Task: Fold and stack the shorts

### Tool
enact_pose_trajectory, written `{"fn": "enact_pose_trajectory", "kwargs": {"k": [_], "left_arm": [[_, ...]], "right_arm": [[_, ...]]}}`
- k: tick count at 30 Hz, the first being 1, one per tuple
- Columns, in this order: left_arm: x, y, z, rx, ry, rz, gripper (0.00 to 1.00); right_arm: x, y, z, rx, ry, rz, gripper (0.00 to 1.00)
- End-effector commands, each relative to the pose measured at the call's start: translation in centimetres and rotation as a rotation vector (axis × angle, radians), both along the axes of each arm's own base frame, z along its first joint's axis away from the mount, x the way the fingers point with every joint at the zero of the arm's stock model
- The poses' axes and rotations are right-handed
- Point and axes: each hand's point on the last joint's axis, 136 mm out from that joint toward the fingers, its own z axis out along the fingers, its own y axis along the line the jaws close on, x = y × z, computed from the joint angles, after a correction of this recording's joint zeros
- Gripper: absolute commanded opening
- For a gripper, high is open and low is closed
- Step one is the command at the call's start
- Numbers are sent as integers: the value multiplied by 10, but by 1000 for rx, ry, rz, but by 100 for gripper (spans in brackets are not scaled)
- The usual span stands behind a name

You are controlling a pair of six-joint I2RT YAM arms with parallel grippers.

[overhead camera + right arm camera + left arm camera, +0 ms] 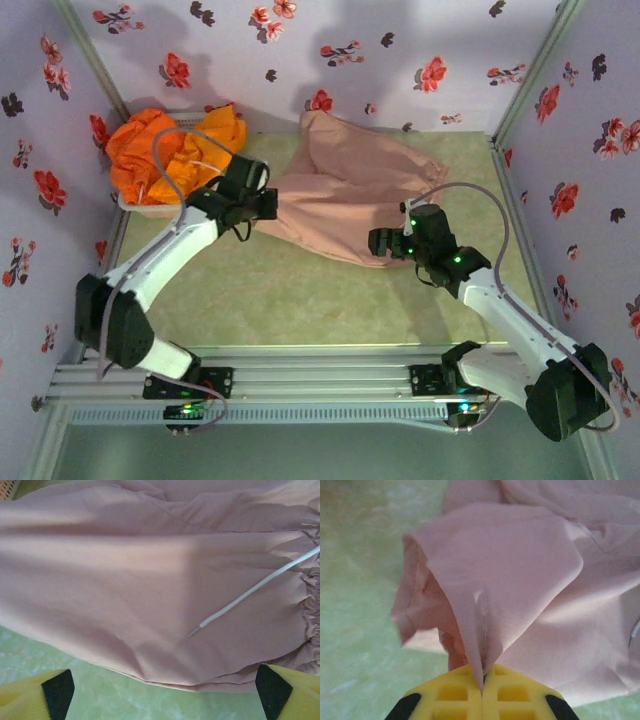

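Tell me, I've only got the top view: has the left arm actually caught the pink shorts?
Observer: Yes. On the left wrist camera the left jaws are shut on a pinched fold of the pink shorts.
Operator: And the right?
Observer: Right jaws stand wide open, the hem just ahead of them, nothing gripped.
Operator: Anything in the way?
Observer: A white drawstring lies loose on the fabric, its tip short of the hem.
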Motion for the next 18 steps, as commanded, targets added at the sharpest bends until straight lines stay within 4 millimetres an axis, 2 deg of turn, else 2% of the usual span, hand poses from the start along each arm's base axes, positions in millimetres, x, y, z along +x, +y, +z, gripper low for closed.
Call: {"fn": "enact_pose_trajectory", "kwargs": {"k": [1,3,5,6,9,13,18], "left_arm": [[-33,39,-15,191,107,19,8],[-37,52,-16,223,94,51,31],[-39,61,-19,208,87,78,49],[-42,64,-16,180,73,94,66],[-54,63,-10,46,24,105,95],[-74,71,-14,-122,6,158,99],[-96,89,-55,-216,94,274,93]], "right_arm": [[-2,-5,-9,-45,15,-5,96],[-2,-5,-10,-45,17,-6,96],[-3,-5,-11,-47,23,-5,96],[-3,-5,-11,-47,23,-5,96],[-4,-5,-11,-54,30,-4,97],[-4,-4,-13,-52,40,1,98],[-1,9,-20,-16,85,34,98]]}}
